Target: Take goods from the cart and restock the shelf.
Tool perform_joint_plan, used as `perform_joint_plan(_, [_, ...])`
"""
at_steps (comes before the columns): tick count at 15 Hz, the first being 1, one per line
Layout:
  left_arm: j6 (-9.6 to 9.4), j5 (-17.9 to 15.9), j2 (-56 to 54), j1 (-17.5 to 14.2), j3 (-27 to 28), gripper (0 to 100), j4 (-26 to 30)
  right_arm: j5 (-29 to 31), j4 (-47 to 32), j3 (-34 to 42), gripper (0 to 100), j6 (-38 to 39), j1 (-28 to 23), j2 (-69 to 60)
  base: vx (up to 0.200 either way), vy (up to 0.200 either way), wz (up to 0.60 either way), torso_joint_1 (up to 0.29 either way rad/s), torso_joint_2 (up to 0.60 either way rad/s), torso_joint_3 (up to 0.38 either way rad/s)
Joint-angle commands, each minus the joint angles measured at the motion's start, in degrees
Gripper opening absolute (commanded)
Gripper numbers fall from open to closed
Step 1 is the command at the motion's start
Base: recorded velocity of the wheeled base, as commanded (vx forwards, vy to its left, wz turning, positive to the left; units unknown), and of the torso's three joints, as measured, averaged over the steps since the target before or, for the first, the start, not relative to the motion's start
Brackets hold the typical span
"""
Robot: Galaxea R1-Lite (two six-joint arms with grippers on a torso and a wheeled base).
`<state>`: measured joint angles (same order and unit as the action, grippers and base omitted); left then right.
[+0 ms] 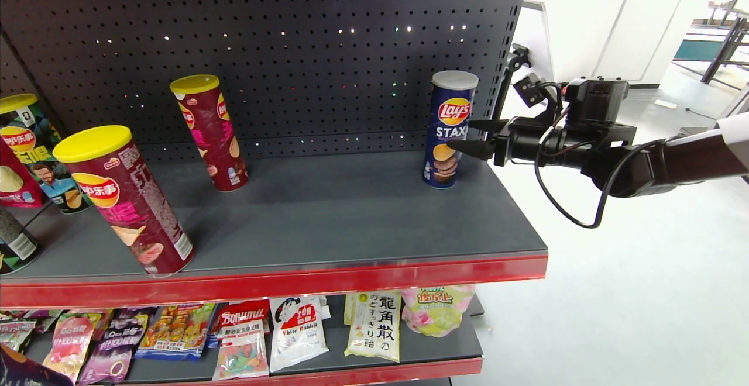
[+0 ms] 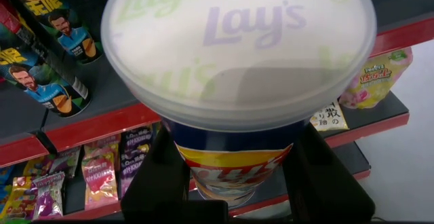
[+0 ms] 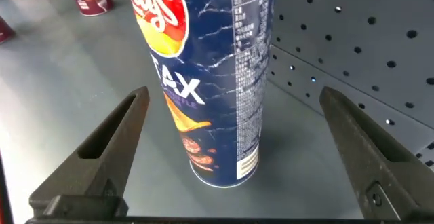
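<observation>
A blue chips can (image 1: 447,131) with a pale lid stands upright at the right end of the grey shelf (image 1: 351,216), close to the pegboard. My right gripper (image 1: 462,135) comes in from the right at the can's mid height. It is open, and in the right wrist view its fingers (image 3: 108,156) stand wide apart on either side of the blue can (image 3: 217,81) without touching it. My left gripper (image 2: 234,187) is shut on a second blue chips can (image 2: 237,54) with a translucent lid, held upright in front of the shelves.
Two maroon cans with yellow lids (image 1: 210,134) (image 1: 126,199) stand on the same shelf, with more cans at the far left (image 1: 29,152). A red lip (image 1: 292,283) edges the shelf front. Snack bags (image 1: 298,330) fill the lower shelf. Open floor lies to the right.
</observation>
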<state>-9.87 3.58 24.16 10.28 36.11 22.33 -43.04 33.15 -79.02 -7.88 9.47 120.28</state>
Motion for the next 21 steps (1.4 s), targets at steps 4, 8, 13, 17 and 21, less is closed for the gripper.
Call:
perform_joint_plan(4, [0.03, 0.1, -0.1, -0.1, 0.1, 0, 0.0, 0.0, 0.0, -1.8, 100, 0.1, 1.3, 1.1, 0.0, 0.0, 0.0, 0.0, 0.0, 0.0])
perform_joint_plan(8, [-0.5, 0.1, -0.1, -0.1, 0.2, 0, 0.0, 0.0, -0.2, -2.5, 100, 0.1, 1.9, 1.8, 0.0, 0.0, 0.0, 0.0, 0.0, 0.0])
perform_joint_plan(13, [-0.76, 0.1, 0.0, 0.0, 0.2, 0, 0.0, 0.0, -0.3, -4.4, 100, 0.2, 3.2, 2.6, 0.0, 0.0, 0.0, 0.0, 0.0, 0.0])
perform_joint_plan(17, [-0.76, 0.1, 0.0, 0.0, 0.2, 0, -0.1, 0.0, -0.4, -4.9, 100, 0.2, 3.7, 3.7, 0.0, 0.0, 0.0, 0.0, 0.0, 0.0])
perform_joint_plan(21, [-0.76, 0.0, 0.1, 0.0, 0.1, 0, 0.0, 0.0, -0.4, -5.8, 100, 0.2, 4.0, 4.7, 0.0, 0.0, 0.0, 0.0, 0.0, 0.0])
